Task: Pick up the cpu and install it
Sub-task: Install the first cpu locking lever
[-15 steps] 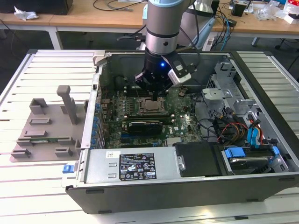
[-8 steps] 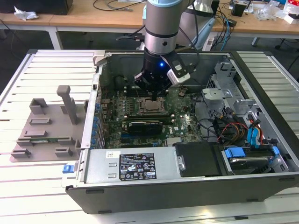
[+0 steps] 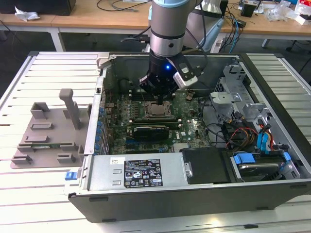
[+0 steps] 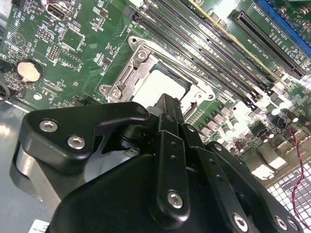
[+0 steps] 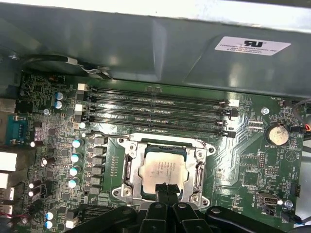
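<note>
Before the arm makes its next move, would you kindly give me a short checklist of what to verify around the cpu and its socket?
1. cpu inside the socket frame: ok, it lies flat within the frame in both wrist views.
2. Tool placed over the cpu: ok, its tips stand at one edge of the chip.
3. Tool state: ok, shut, with nothing held between the tips.
4. Tips touching the cpu's top: cannot tell.
5. cpu fully seated on its contacts: cannot tell.
6. Room around the socket: ok, the memory slots lie apart from the tool and no cable crosses the frame.
</note>
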Available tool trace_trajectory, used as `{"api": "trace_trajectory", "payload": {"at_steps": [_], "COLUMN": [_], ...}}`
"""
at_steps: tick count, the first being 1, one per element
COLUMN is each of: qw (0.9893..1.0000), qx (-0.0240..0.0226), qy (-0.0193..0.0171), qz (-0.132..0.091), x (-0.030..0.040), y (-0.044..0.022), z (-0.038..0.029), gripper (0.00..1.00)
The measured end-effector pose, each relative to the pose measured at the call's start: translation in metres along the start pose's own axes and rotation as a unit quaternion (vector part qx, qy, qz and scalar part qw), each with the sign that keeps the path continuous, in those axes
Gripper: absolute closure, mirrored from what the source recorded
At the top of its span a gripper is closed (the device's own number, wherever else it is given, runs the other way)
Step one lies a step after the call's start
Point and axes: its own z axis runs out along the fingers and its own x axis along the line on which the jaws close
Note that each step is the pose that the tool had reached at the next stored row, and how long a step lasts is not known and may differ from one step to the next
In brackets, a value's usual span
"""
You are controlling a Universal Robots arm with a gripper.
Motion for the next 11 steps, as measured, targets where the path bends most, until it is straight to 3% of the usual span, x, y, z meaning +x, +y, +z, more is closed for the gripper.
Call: {"api": "trace_trajectory", "payload": {"at_steps": [2, 4, 6, 7, 11], "qw": [1.0000, 1.0000, 1.0000, 1.0000, 1.0000], "qx": [-0.0003, -0.0006, -0.0006, -0.0007, -0.0007], "qy": [0.0000, -0.0001, 0.0000, -0.0001, -0.0001], "qz": [0.000, 0.000, 0.000, 0.000, 0.000], "x": [0.0002, 0.0002, 0.0003, 0.0003, 0.0003], "y": [-0.0001, 0.0000, 0.0001, 0.0001, 0.0001], "z": [-0.0007, -0.0056, -0.0158, -0.0180, -0.0184], "gripper": [0.89, 0.89, 0.89, 0.89, 0.89]}}
